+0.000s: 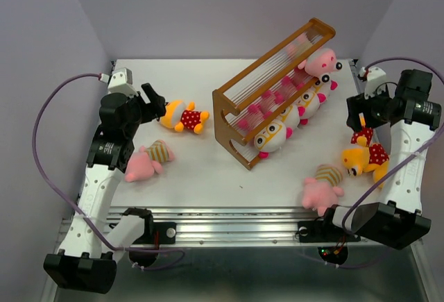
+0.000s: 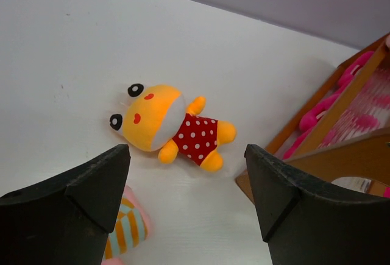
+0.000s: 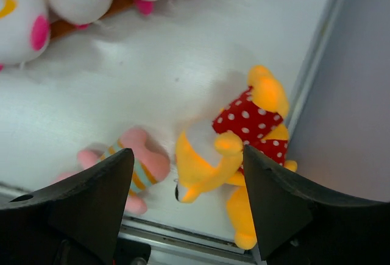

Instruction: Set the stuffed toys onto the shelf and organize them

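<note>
Left wrist view: left end effector (image 2: 187, 154) open over yellow polka-dot toy (image 2: 152, 119) mid-frame; right end effector (image 3: 187, 152) open above second yellow toy (image 3: 250, 116); shelf (image 1: 232, 132) upper right, part-filled; likely pick-up step; next: descend, close.

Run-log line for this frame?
left gripper: open near polka-dot toy | right gripper: open over second polka-dot toy | shelf: partly filled

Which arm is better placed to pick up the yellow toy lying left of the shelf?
Left. The left hand, open, hovers near that yellow toy. The right hand is beyond the shelf, above another yellow toy.
</note>
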